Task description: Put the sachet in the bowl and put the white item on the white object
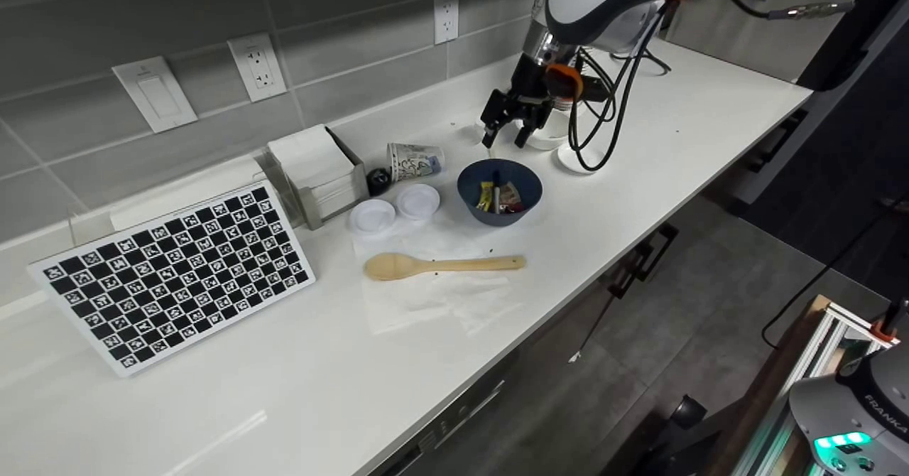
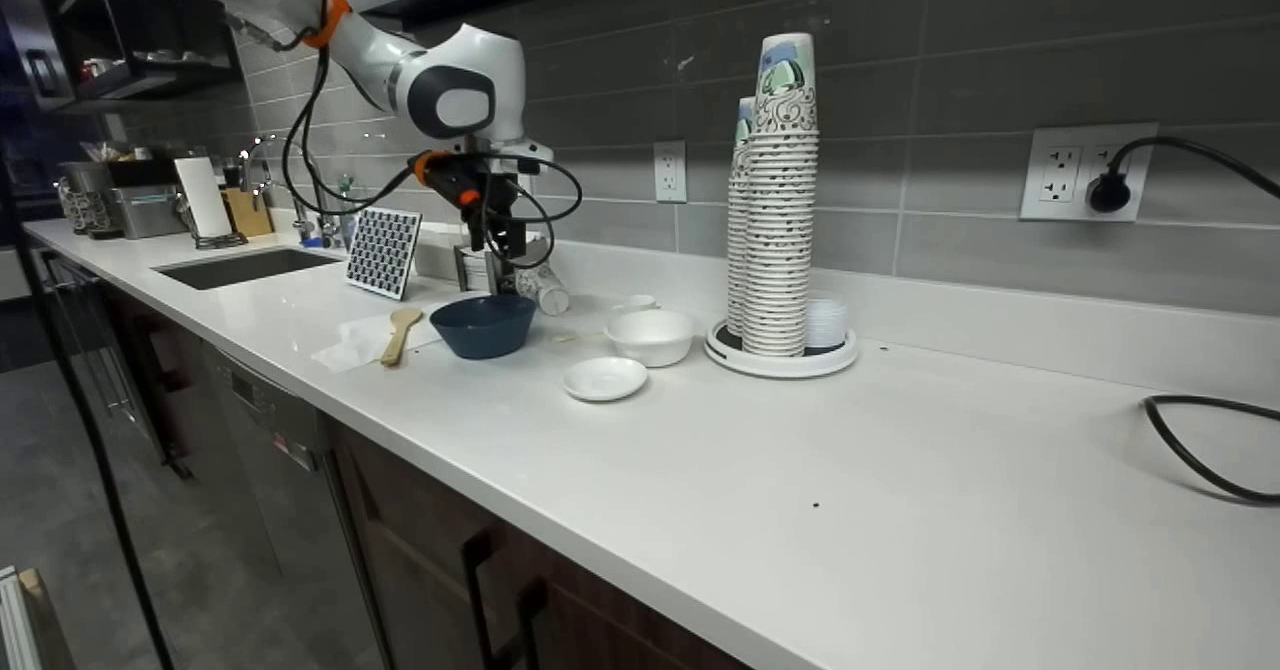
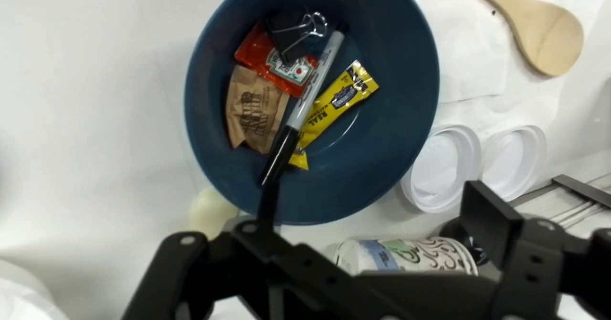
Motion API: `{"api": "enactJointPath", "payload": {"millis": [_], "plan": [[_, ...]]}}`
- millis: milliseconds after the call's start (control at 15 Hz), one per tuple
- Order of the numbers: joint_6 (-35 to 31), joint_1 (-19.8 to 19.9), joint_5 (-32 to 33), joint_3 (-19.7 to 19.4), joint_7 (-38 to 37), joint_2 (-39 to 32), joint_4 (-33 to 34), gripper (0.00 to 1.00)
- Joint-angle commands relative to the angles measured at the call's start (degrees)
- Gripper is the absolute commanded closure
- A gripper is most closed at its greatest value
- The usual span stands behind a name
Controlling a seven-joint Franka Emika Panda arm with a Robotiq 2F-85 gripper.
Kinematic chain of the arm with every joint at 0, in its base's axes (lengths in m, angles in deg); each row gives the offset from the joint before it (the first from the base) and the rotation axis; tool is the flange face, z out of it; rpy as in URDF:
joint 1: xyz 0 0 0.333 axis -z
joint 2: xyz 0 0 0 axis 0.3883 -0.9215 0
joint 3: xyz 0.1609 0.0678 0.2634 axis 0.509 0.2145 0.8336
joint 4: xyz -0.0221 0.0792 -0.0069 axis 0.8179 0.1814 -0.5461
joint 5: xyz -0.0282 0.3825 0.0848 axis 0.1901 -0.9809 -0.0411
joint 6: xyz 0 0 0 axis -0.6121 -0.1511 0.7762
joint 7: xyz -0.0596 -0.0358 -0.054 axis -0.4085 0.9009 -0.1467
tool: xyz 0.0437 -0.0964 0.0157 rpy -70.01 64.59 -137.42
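The dark blue bowl [image 1: 529,185] stands on the counter and shows in both exterior views [image 2: 484,335]. In the wrist view it [image 3: 382,138] holds a tan paper packet [image 3: 253,112], which fits the sachet best. Beside it lie a yellow packet [image 3: 341,98], a red packet [image 3: 272,62], a marker and a binder clip. My gripper [image 1: 505,142] is open and empty above the bowl's wall-side rim; it also shows in the wrist view [image 3: 374,208]. Two shallow white dishes [image 1: 419,201] and a white saucer [image 2: 606,378] are in view. I cannot tell which is the white object.
A white bowl [image 2: 650,338] and cup stacks [image 2: 780,240] stand beyond the saucer. A pale yellowish thing [image 3: 207,210] lies partly hidden beside the blue bowl. A tipped paper cup [image 1: 415,161], napkin holder [image 1: 330,192], wooden spoon [image 1: 454,266] and checkered board [image 1: 177,277] are nearby.
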Motion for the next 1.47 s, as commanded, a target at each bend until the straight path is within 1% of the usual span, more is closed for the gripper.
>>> {"api": "enactJointPath", "payload": {"millis": [0, 267, 333, 400, 533, 667, 733, 800, 1000, 1200, 1267, 1333, 1400], "plan": [[-0.51, -0.11, 0.59, -1.05, -0.45, 1.2, -0.62, 0.0], [-0.56, -0.06, 0.72, -1.34, -0.41, 1.6, -1.0, 0.0], [-2.47, -1.1, 2.31, -2.04, -3.85, -0.05, 0.05, 0.0], [-5.65, -1.64, 2.21, -2.61, -7.33, -2.42, 1.91, 0.0], [-9.05, -3.3, 6.55, -4.78, -14.67, -6.11, 5.19, 0.0], [-8.09, -4.48, 10.27, -7.31, -22.25, -10.74, 10.86, 0.0], [-4.61, -4.84, 11.39, -8.28, -25.49, -13.02, 14.37, 0.0], [-2.57, -5.11, 12.02, -9.11, -28.17, -15.26, 17.36, 0.0], [3.02, -4.57, 10.11, -9.39, -32.76, -20.89, 26.1, 0.0], [8.61, -3.58, 9.01, -8.75, -36.12, -26.12, 34.83, 0.0], [7.92, -3.51, 9.46, -8.83, -36.41, -27.65, 37.18, 0.0], [5.37, -3.75, 10.1, -8.67, -34.45, -22.8, 28.99, 0.0], [5.67, -3.68, 10.11, -8.65, -35.01, -24.17, 31.16, 0.0]]}}
